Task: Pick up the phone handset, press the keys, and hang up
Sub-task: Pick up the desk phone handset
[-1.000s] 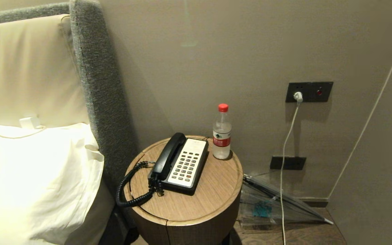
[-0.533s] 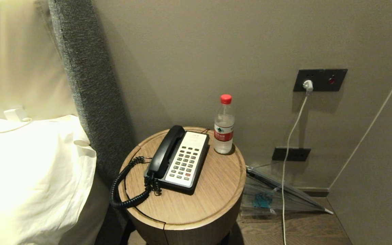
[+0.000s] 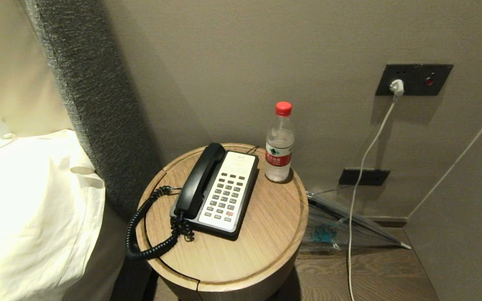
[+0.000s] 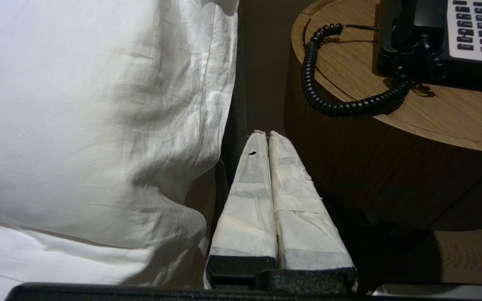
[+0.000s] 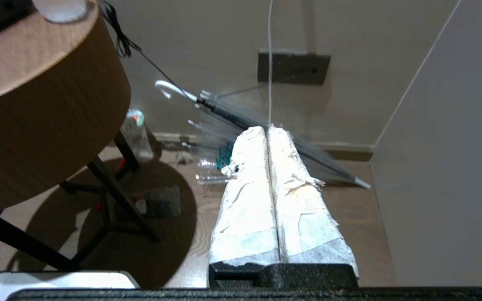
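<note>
On its cradle, phone handset [image 3: 199, 181], well apart from both closed jaws

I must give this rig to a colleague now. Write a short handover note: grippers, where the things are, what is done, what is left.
Left gripper: shut, empty, low between the pillow and the side table.
Right gripper: shut, empty, low beside the table, above the floor.
Phone handset: on its cradle, on the left side of the phone base; its coiled cord hangs over the table edge.
Water bottle: upright to the right of the phone.
Done: nothing.
Left: lift the handset, press the keys, hang up.
</note>
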Robot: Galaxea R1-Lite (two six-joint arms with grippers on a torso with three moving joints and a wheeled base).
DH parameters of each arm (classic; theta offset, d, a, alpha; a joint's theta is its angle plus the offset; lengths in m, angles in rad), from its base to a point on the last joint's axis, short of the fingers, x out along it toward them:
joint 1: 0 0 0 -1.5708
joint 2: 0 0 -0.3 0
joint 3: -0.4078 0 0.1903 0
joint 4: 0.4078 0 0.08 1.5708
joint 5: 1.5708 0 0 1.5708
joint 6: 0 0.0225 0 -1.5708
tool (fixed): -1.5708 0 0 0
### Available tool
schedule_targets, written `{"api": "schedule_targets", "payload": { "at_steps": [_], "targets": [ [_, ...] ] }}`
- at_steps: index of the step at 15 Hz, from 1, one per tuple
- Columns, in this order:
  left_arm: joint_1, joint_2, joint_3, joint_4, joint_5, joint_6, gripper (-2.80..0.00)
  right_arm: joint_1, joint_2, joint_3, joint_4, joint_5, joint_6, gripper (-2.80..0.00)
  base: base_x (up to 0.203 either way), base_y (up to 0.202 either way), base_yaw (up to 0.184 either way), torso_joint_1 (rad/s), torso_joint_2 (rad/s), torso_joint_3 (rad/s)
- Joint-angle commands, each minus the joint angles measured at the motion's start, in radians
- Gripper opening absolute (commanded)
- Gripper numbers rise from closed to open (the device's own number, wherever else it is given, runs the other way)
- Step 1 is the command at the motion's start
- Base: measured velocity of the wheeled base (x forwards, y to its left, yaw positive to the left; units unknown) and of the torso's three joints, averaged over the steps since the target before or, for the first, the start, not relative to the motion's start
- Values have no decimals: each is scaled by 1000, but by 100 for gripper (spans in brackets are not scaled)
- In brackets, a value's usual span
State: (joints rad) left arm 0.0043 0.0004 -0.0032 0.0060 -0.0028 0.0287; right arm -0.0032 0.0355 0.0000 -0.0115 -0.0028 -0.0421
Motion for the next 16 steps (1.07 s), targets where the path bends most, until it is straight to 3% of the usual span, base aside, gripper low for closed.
{"api": "schedule_targets", "payload": {
  "at_steps": [1,16],
  "targets": [
    [0,-2,0,0,0,0,-280,0,0,2,-1,0,-1,-280,0,0,0,2,7,-198],
    [0,-2,0,0,1,-1,-280,0,0,1,-1,0,-1,-280,0,0,0,1,3,-196]
  ]
}}
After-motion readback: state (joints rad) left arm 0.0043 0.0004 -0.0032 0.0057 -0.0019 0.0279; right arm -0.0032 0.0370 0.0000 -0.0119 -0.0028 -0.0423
